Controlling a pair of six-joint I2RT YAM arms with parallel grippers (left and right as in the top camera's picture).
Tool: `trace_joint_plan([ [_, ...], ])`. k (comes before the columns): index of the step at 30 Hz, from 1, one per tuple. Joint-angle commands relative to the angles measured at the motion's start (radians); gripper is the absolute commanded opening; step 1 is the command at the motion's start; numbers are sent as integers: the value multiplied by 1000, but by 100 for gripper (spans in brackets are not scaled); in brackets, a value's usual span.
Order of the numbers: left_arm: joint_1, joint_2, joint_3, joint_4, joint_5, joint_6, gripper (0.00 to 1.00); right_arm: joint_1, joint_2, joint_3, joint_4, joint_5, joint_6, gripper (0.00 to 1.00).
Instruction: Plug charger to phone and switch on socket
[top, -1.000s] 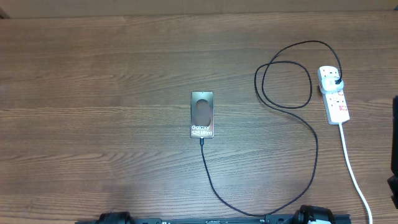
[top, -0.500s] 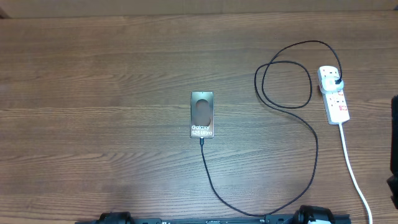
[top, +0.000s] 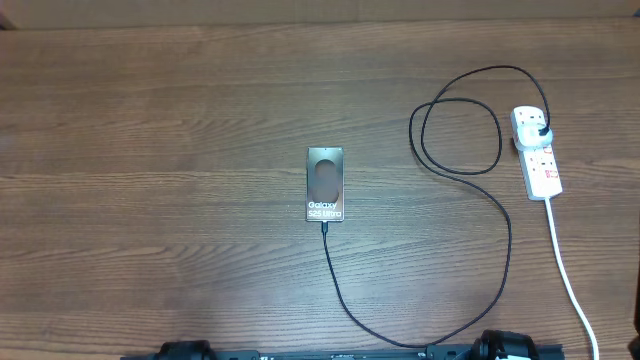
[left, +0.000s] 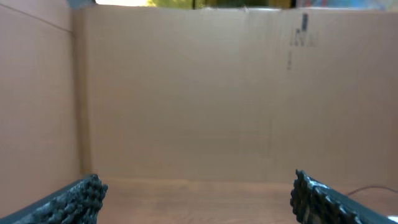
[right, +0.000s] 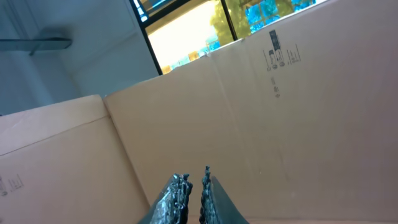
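The phone (top: 325, 185) lies flat mid-table, its "Galaxy" lettering at the near end. The charger (top: 505, 230) is a thin black cable. Its tip sits at the phone's near edge (top: 325, 227). It runs toward me, curves right, loops, and ends in a white plug (top: 542, 130) seated in the socket (top: 538, 152), a white strip at the right. The switch state is too small to tell. Neither gripper shows overhead. In the left wrist view my left gripper (left: 196, 199) is open and empty. In the right wrist view my right gripper (right: 194, 179) is shut on nothing, pointing up at cardboard.
The socket's white cord (top: 568, 275) runs toward the near right edge. Cardboard walls (left: 199, 93) stand around the table. The arm bases (top: 500, 348) sit at the near edge.
A dark part of the right arm at the overhead view's right edge has moved out of the frame. Phone, cable and socket have not moved.
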Motion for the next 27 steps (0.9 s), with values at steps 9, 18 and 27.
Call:
trace_joint_plan([
  [9,6,-5,-575,521,124,11,100,30,-45,2,2,10,0,11],
  [18,6,-5,-980,843,116,10,100,30,-72,2,-2,10,0,11],
  [27,6,-5,-1235,1035,109,-17,99,30,-72,2,-8,10,0,11],
])
